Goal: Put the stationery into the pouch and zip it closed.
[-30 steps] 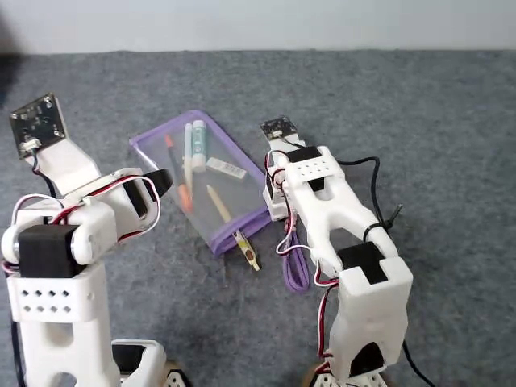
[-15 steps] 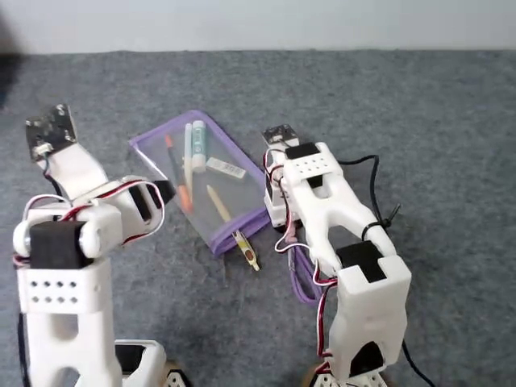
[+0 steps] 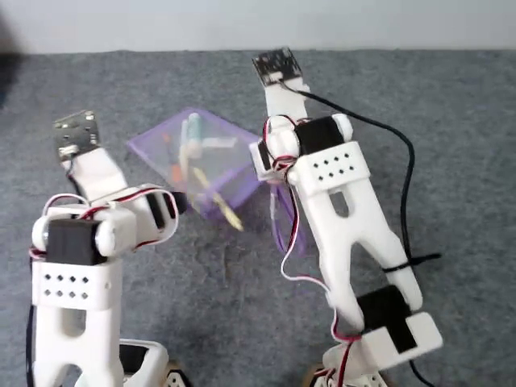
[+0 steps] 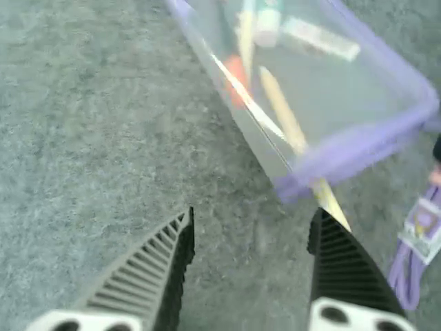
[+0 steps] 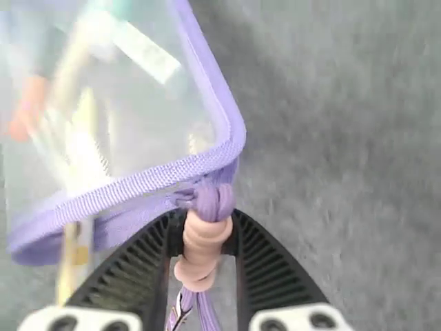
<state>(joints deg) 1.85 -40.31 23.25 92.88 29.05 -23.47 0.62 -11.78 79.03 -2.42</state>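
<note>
High view
Table (image 3: 451,121): grey, felt-like surface under both arms.
Pouch (image 3: 197,165): clear with purple edging, lying between the two arms; stationery is inside it, blurred.
Pencil (image 3: 228,211): its tip sticks out of the pouch's near edge.
Left arm (image 3: 76,242): just beside the pouch's near corner, apart from it.
Right arm (image 3: 326,165): its wrist stands over the pouch's corner on that side.
Strap (image 3: 282,230): purple, hanging from the raised gripper under the right arm.

Left wrist view
Left gripper (image 4: 251,255): fingers spread wide with nothing between them, over bare table just short of the pouch.
Pouch (image 4: 344,96): its purple edge lies ahead of the fingers.
Pencil (image 4: 286,124): slanted inside, its end poking past the edge near one finger.
Orange pen (image 4: 238,89): inside, beside the pencil.

Right wrist view
Right gripper (image 5: 203,258): fingers closed tight on the pink bead.
Pink bead (image 5: 201,241): threaded on the strap, just under the purple knot at the pouch's corner.
Pouch (image 5: 124,103): its corner touches the knot; contents blurred.
</note>
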